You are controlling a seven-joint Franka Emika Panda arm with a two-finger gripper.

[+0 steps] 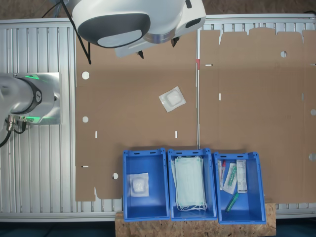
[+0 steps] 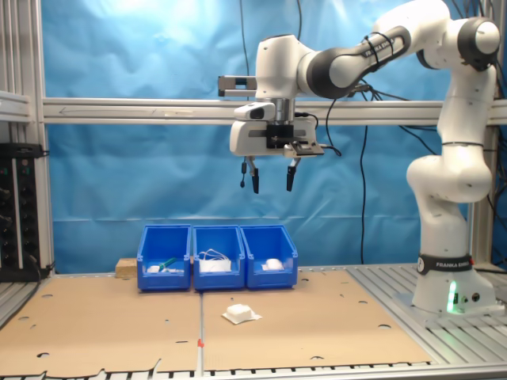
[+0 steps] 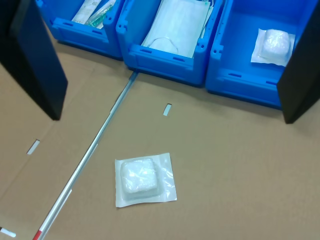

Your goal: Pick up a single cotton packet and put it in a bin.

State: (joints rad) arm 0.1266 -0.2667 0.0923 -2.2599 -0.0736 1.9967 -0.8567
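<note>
My fingers (image 2: 270, 178) hang wide apart and empty, high over the table — the cotton packet (image 3: 145, 179) lies flat on the cardboard straight below, well short of the bin (image 1: 145, 185) holding another packet.

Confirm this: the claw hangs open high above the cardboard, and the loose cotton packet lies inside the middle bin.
One thing is wrong: the loose cotton packet lies on the cardboard, in front of the bins, as the first exterior view shows. The middle bin holds green face masks. The claw does hang open high above the cardboard.
</note>
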